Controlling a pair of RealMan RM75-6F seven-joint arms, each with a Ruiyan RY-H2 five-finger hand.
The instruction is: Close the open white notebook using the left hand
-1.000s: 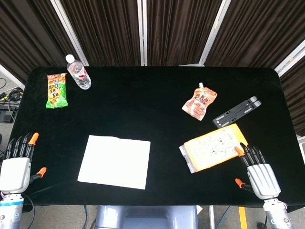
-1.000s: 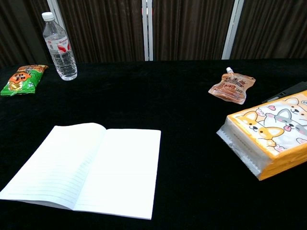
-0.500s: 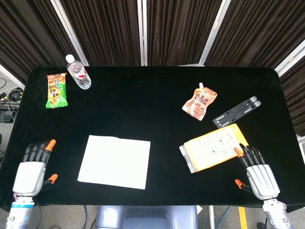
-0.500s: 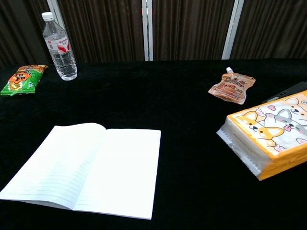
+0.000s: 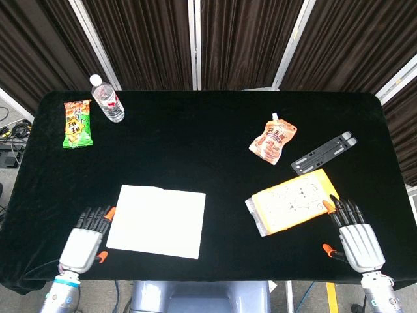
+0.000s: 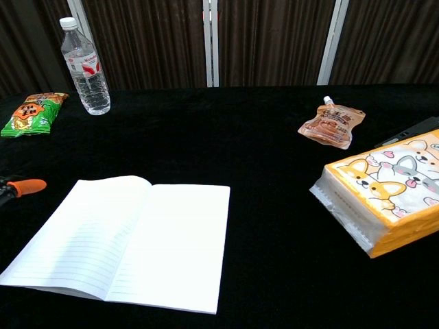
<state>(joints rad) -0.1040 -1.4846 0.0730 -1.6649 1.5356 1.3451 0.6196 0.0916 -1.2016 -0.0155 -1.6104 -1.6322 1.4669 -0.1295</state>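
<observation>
notebook (image 5: 156, 221) open flat, left hand (image 5: 83, 244) beside it, fingers apart, tissue pack (image 5: 292, 201) right

This looks like a robot test lab or recording booth: a table (image 5: 208, 117) draped in black cloth stands before dark pleated curtains (image 5: 241, 39) hung between metal posts (image 5: 193, 39), with cables (image 5: 12, 130) on a bare floor past its left edge.

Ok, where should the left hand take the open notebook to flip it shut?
Probably the outer edge of the notebook's left page, approached from the left. It lies flat and open, spine down the middle, and the left hand is already beside that edge; fingers would need to slip under it.
</observation>
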